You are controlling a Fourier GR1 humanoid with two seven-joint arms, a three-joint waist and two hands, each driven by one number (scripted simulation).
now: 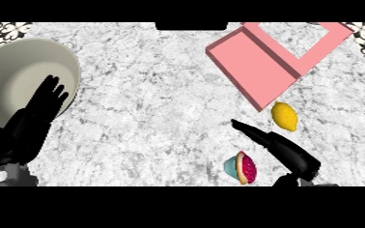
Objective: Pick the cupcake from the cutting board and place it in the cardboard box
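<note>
Cupcake (pixel 242 168) low in the view, near the bottom edge, lying tipped on its side on the marble table (pixel 157 121). Teal wrapper base faces left, red-pink top faces right; long axis runs roughly up-down in view. Right hand (pixel 281 149) just right of and above it, fingers (pixel 246 127) straight and together, pointing up-left, holding nothing; fingertips sit above the cupcake, apart from it. Palm end may touch the cupcake's right side, hard to tell. Yellow lemon (pixel 285 116) just beyond the fingers, near the pink box's (pixel 264 72) lower corner. Box cut off at top right edge. Left hand (pixel 39 106) at left edge, fingers straight, up, held over a cream bowl (pixel 35 63), partly cut off.
</note>
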